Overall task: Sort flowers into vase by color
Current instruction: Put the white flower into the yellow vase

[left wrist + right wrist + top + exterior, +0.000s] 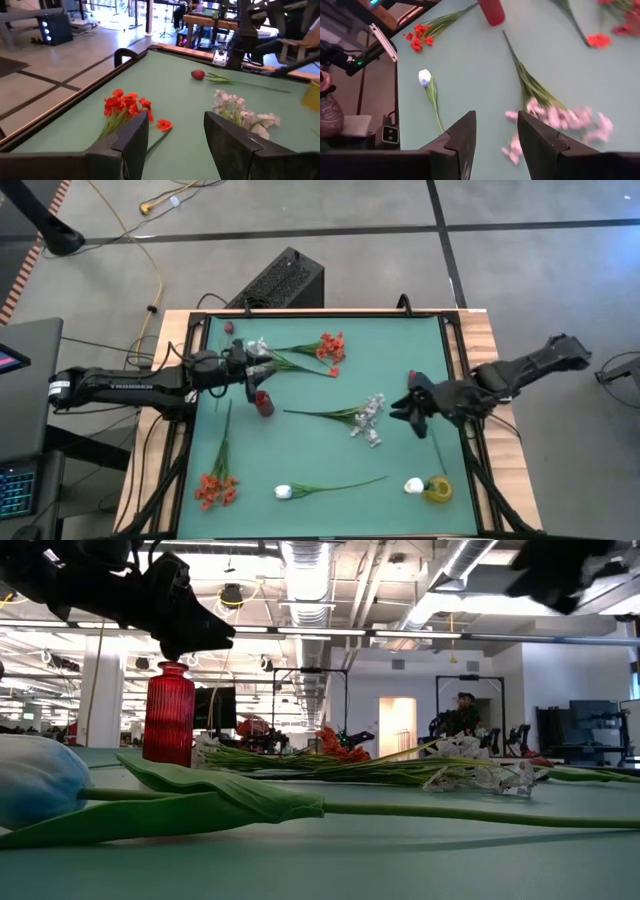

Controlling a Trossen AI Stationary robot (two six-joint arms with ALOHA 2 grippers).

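Flowers lie flat on the green mat. An orange-red cluster (330,348) lies at the far side and a second one (215,488) at the near left. A white blossom spray (368,420) lies mid-table. A white bud (283,492) lies near the front. A dark red bud (198,74) lies toward the right. A red vase (263,402) stands upright. My left gripper (258,370) is open and empty, above the mat just beyond the red vase; it also shows in its wrist view (175,135). My right gripper (400,406) is open and empty (496,135), above the mat just right of the white spray (560,117).
A yellow vase (438,490) stands at the near right with another white bud (415,485) at it. A black frame (455,360) rims the mat. A black box (280,280) sits on the floor beyond the far edge. People stand far off in the room (462,715).
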